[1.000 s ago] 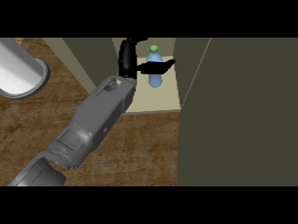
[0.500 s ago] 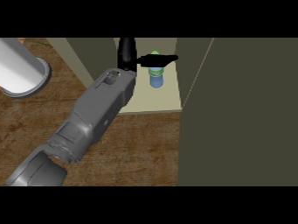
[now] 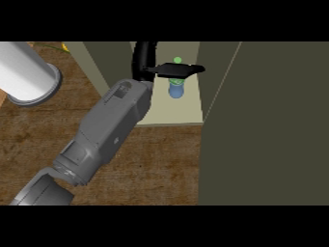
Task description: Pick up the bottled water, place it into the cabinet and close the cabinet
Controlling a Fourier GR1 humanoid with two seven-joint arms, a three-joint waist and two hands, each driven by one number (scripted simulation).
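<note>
Since the earlier frames the hand (image 3: 172,70) has stayed at the bottle's upper body, and the bottled water (image 3: 176,87) now stands on the cabinet (image 3: 168,116) floor beneath it. At far left a white cylinder (image 3: 17,72) rests on the wooden table (image 3: 124,169), unchanged. Which arm this is cannot be told; it reaches in from lower left. One finger crosses in front of the bottle's upper body, below the cap — open, apparently released rather than gripping. Judgement: placement looks done, with withdrawal and closing outstanding. At right the dark cabinet door (image 3: 274,125) stands open, untouched — the arm must clear the opening before it swings.
</note>
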